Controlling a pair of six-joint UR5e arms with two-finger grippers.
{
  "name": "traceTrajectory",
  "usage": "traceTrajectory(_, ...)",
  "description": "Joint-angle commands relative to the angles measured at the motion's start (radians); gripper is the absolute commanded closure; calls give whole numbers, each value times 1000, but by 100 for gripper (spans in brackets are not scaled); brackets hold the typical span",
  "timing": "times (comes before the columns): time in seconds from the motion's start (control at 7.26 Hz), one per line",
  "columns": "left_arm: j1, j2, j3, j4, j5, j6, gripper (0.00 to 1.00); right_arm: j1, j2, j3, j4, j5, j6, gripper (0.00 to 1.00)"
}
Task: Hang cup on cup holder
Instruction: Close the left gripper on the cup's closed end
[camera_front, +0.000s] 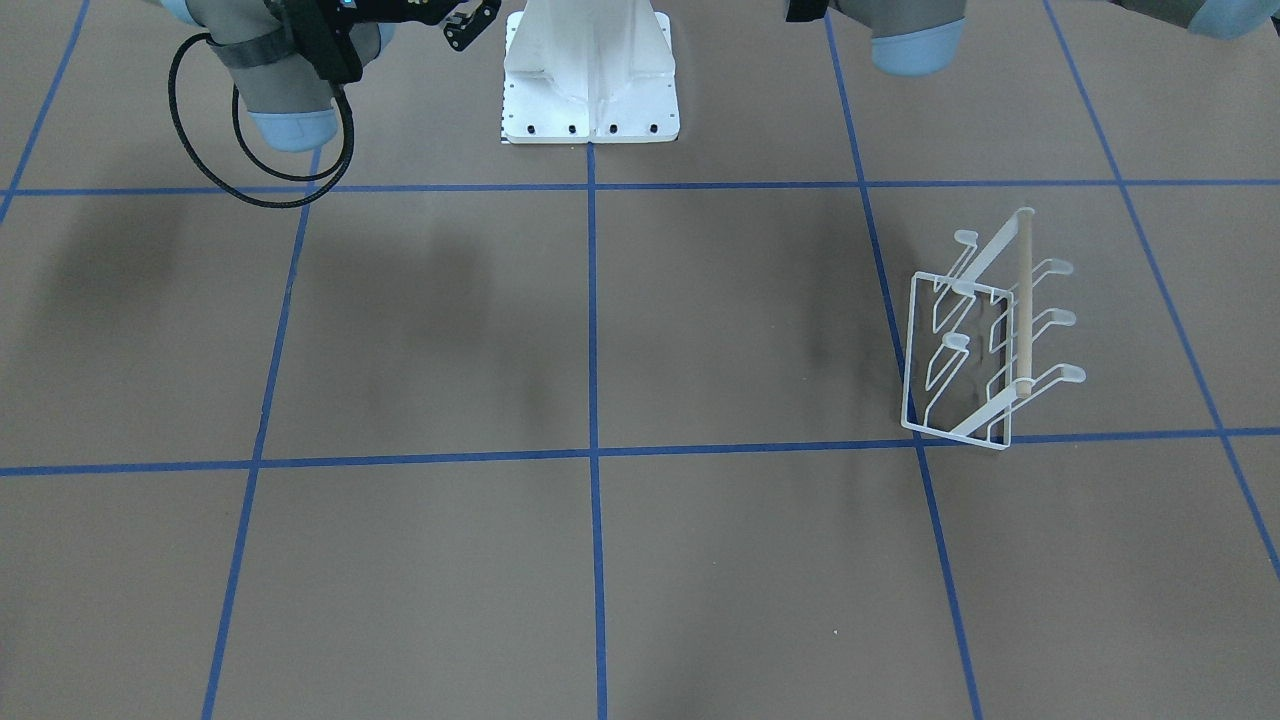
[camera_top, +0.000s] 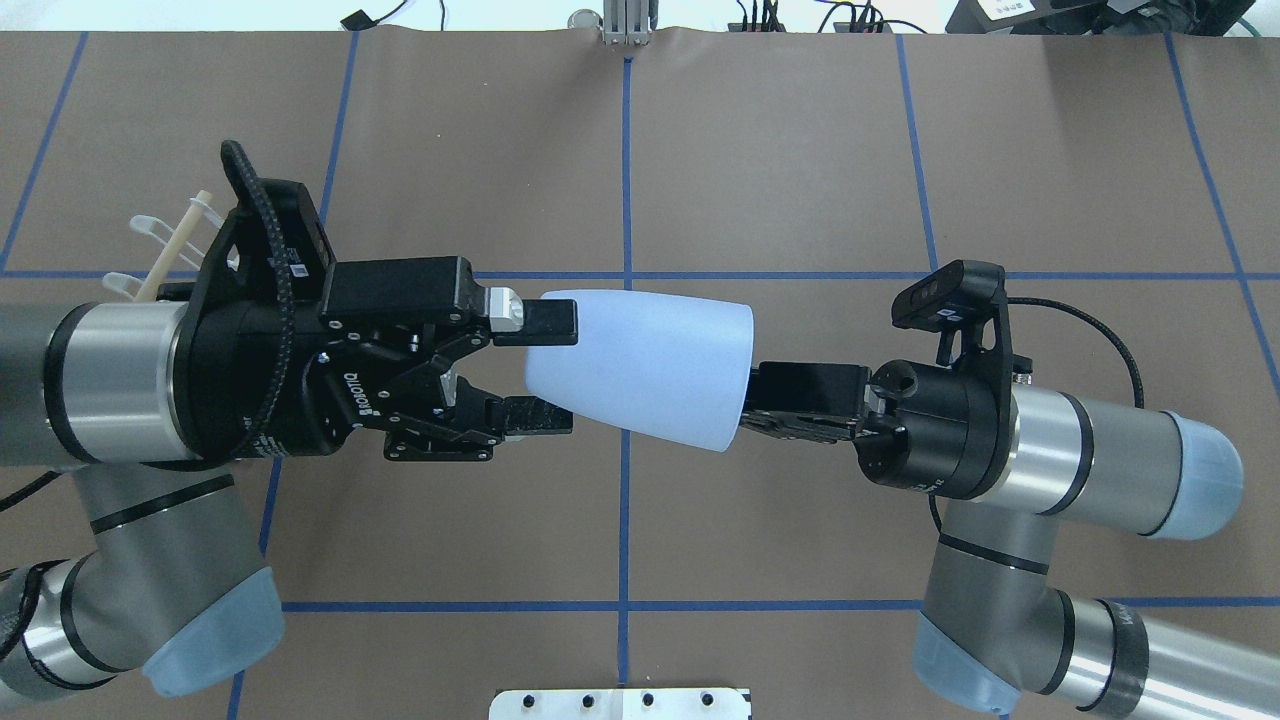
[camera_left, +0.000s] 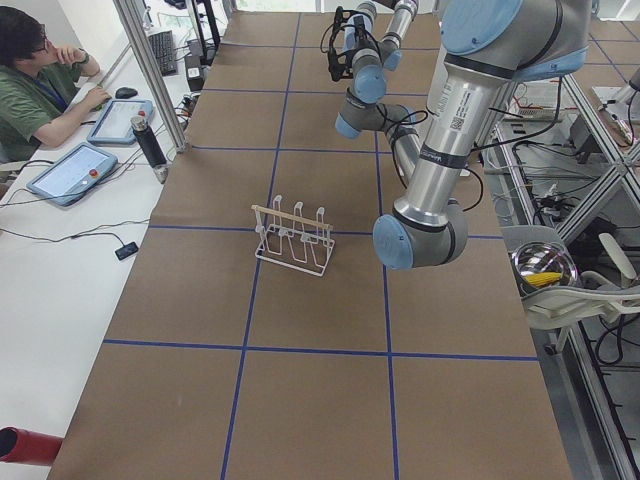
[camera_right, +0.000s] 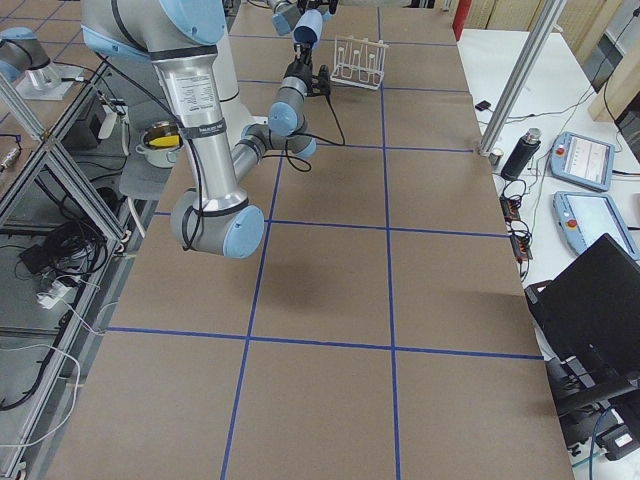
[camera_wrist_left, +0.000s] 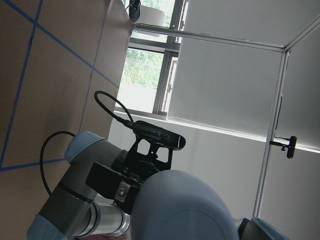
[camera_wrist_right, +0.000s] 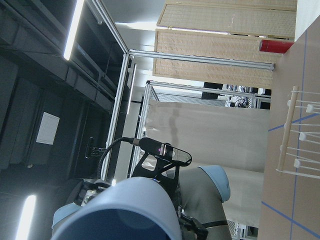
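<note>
The cup (camera_top: 640, 370) hangs in mid-air between the two arms, lying on its side with its base toward the left tool (camera_top: 572, 370) and its rim toward the right tool (camera_top: 765, 400). The right tool reaches in at the rim. Its fingers are mostly hidden there, but since the cup is well off the tabletop (camera_front: 450, 330), you can take it that this tool is carrying it. The left tool's jaws are spread at the base and overlap the cup's outline. I cannot tell whether they press on it.

This looks like a hand-over, and that is where your risk sits. If you let go with the right tool before the left has a firm hold, the cup drops. The wall is smooth and tapered, so a squeeze near the narrow end could push it out of the jaws. Pulling the arms apart while both hold it could twist it loose.

The holder (camera_front: 1022, 320) stands on the robot's left side, behind the left arm in the overhead view. Watch that the arm does not knock it when you swing round.
</note>
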Motion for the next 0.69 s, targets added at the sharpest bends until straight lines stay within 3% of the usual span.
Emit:
traceTrajectory(0.0, 1, -4, 3, 1, 1, 0, 5, -1, 1, 1, 0, 0, 0, 100)
traceTrajectory(0.55, 1, -2, 11, 1, 1, 0, 11, -5, -2, 1, 0, 0, 0, 100)
